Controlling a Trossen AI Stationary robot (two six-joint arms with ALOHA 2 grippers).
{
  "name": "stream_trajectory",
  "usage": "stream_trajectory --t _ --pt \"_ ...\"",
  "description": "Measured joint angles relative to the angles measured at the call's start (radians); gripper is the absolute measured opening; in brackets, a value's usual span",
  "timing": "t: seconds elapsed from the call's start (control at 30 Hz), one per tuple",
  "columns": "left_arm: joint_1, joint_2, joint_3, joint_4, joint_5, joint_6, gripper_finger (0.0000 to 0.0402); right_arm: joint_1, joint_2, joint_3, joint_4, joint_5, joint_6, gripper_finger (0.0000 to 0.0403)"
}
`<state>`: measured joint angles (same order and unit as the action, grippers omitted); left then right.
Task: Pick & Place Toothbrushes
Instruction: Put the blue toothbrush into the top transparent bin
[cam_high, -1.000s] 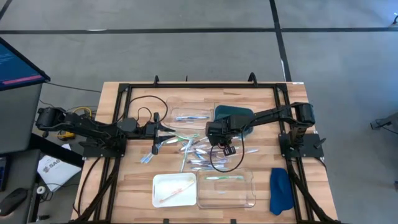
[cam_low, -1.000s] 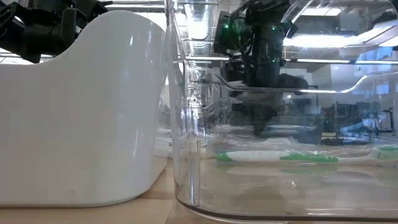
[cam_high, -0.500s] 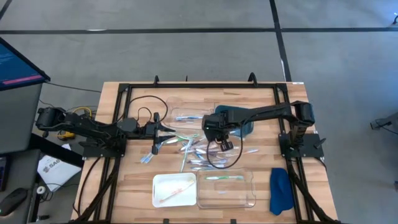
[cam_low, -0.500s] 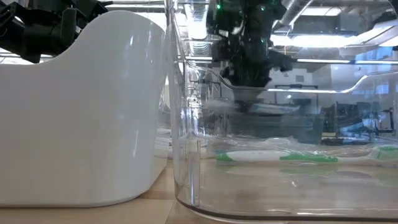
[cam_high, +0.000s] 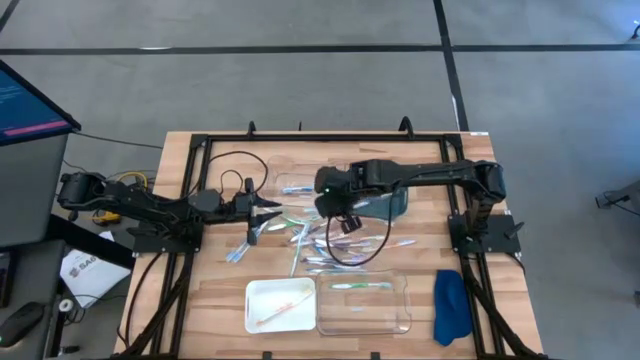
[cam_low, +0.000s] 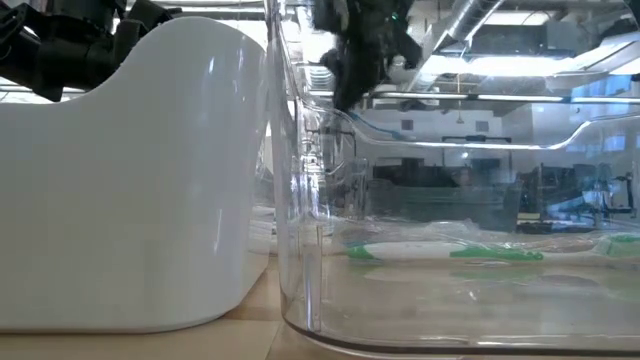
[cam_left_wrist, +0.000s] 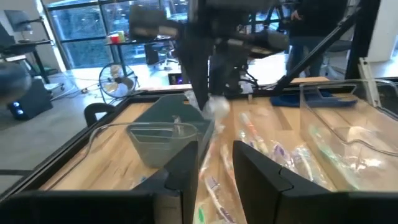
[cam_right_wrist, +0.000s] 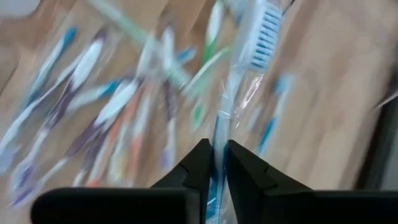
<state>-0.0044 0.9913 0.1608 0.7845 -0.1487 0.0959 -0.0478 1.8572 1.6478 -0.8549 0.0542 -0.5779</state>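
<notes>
Right gripper (cam_right_wrist: 214, 163) is clamped on a wrapped blue toothbrush (cam_right_wrist: 249, 56), whose handle runs out between the two dark fingers to a blue-bristled head. Over the last second this arm has risen from over the pile and swung left and toward the table's far edge; in the high view the right gripper (cam_high: 335, 200) now hangs above the pile's far edge, beside the teal bin (cam_high: 392, 200). That suggests the pick is done and the carry has begun, though the heading is not yet plain.

Below the gripper, well apart from it, the loose toothbrushes (cam_high: 315, 243) lie scattered mid-table. The clear tray (cam_high: 405, 312) at the near edge already holds one green-and-white brush (cam_low: 480, 253), and the white tray (cam_high: 252, 312) beside it holds a pinkish one.

Left gripper (cam_left_wrist: 214, 165) waits with fingers apart at the pile's left side, holding nothing.
</notes>
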Motion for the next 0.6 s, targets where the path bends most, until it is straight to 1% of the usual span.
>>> stream_trajectory --t 0.1,0.27,0.37,0.47,0.53,0.6 --pt "0.000 0.000 0.000 0.000 0.001 0.000 0.0094 -0.009 0.000 0.014 0.079 -0.001 -0.051 0.0043" --pt "0.000 0.000 0.000 0.000 0.002 -0.004 0.0094 -0.044 0.000 0.014 0.166 -0.012 -0.118 0.0014" --pt "0.000 0.000 0.000 -0.002 0.010 -0.023 0.0094 -0.089 0.005 0.014 0.206 -0.100 -0.117 0.0014" --pt "-0.002 0.000 0.000 -0.003 0.053 -0.021 0.0094 -0.140 0.009 0.013 0.264 -0.195 -0.079 0.0028" --pt "-0.005 -0.001 0.000 -0.003 0.073 -0.013 0.0094 -0.164 0.009 0.014 0.320 -0.211 -0.070 0.0037" --pt "-0.006 -0.002 0.000 -0.003 0.077 -0.008 0.0094 -0.176 0.013 0.014 0.359 -0.210 -0.072 0.0038"
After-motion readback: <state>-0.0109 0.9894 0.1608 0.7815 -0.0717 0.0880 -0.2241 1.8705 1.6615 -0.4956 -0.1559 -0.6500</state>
